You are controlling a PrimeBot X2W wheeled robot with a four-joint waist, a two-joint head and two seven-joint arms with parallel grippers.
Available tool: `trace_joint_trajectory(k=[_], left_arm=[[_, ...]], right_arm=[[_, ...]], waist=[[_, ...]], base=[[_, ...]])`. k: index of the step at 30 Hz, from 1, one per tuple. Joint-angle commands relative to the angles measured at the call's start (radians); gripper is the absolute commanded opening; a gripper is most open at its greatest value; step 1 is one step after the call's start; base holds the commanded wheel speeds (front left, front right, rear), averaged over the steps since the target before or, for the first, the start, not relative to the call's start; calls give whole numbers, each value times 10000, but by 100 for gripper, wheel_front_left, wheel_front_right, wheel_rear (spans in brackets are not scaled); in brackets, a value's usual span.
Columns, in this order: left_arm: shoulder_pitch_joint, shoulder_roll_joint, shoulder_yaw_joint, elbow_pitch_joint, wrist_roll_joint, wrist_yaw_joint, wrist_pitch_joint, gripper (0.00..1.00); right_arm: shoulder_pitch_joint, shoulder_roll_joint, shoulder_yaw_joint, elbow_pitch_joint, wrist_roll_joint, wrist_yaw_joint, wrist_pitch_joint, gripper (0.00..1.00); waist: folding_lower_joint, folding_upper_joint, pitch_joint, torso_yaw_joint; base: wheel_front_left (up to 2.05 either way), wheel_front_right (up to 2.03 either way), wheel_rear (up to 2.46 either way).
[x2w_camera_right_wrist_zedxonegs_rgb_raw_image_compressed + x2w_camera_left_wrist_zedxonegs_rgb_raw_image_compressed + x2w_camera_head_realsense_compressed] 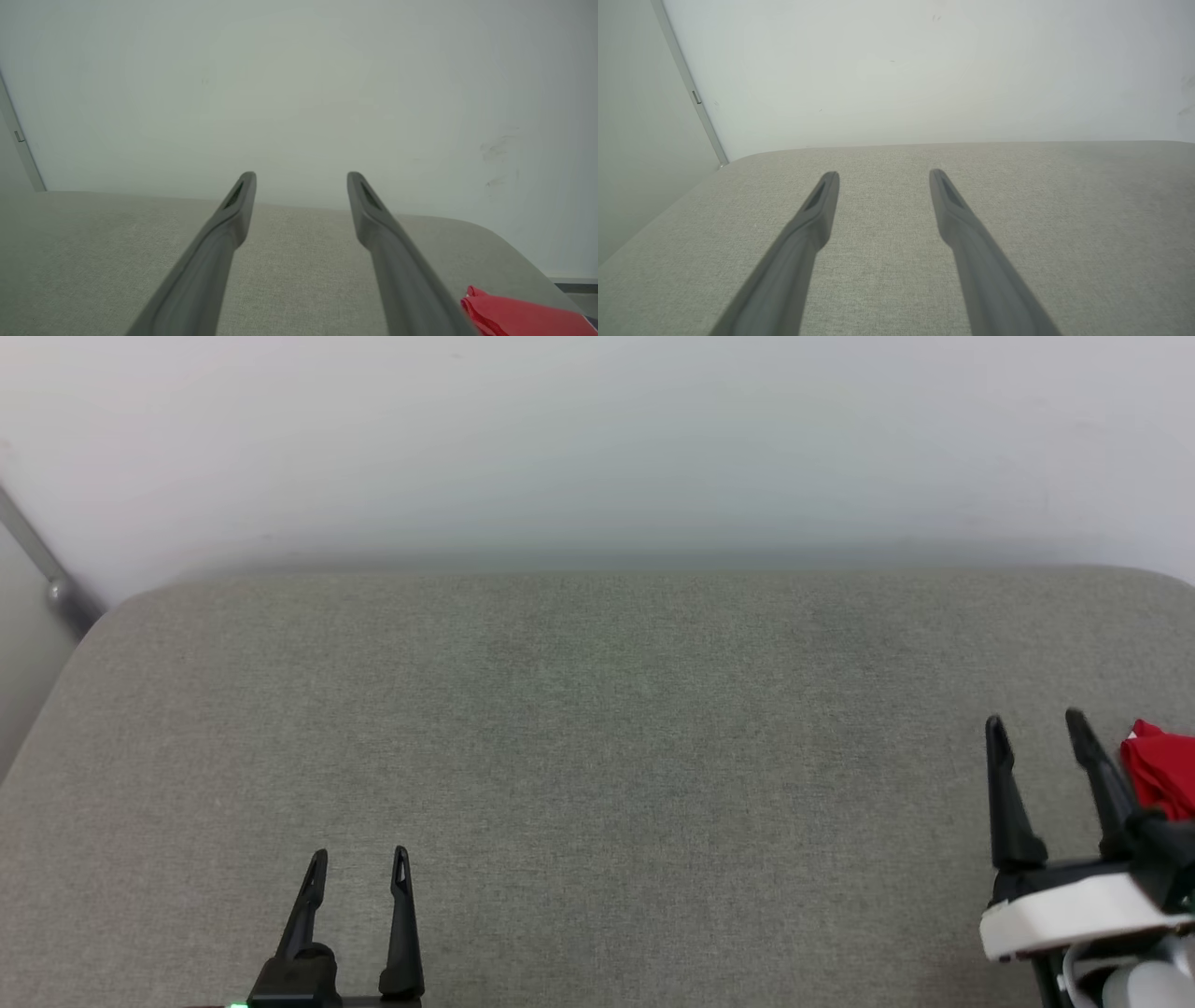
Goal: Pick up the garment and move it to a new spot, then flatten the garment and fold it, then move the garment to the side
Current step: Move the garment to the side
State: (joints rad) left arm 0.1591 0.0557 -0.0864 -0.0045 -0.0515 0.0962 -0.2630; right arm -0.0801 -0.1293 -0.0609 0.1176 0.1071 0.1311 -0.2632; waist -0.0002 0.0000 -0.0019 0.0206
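The garment shows as a bunched red patch with a bit of white at the right edge of the head view, lying on the grey fabric surface. In the right wrist view the garment lies at the lower right, beside the right finger. My right gripper stands open just left of the garment, with nothing between its fingers. At the lower left my left gripper is open and empty above the bare fabric. Both wrist views show the fingers spread wide.
A pale wall rises behind the fabric surface. A grey metal bar runs down the wall at the far left corner. The surface's rounded far right corner shows in the right wrist view.
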Motion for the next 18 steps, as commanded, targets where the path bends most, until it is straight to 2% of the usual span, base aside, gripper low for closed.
trace_joint_trajectory(k=[1, 8, 18], left_arm=[[60, -6, 10, 5, -42, -50, -21, 100], [233, -20, 85, 93, -80, -119, -21, 100], [420, -44, 118, 156, -255, -227, -21, 100]], right_arm=[[195, 82, -27, -74, 82, -8, -14, 100], [1441, 601, 9, -601, 154, -8, -15, 100], [2695, 810, -76, -1472, 421, -8, -16, 100]], waist=[[2, 0, -55, 37], [2, 0, -255, 46], [2, 0, -450, 127]], base=[[0, 0, 0], [0, 0, 0], [0, 0, 0]])
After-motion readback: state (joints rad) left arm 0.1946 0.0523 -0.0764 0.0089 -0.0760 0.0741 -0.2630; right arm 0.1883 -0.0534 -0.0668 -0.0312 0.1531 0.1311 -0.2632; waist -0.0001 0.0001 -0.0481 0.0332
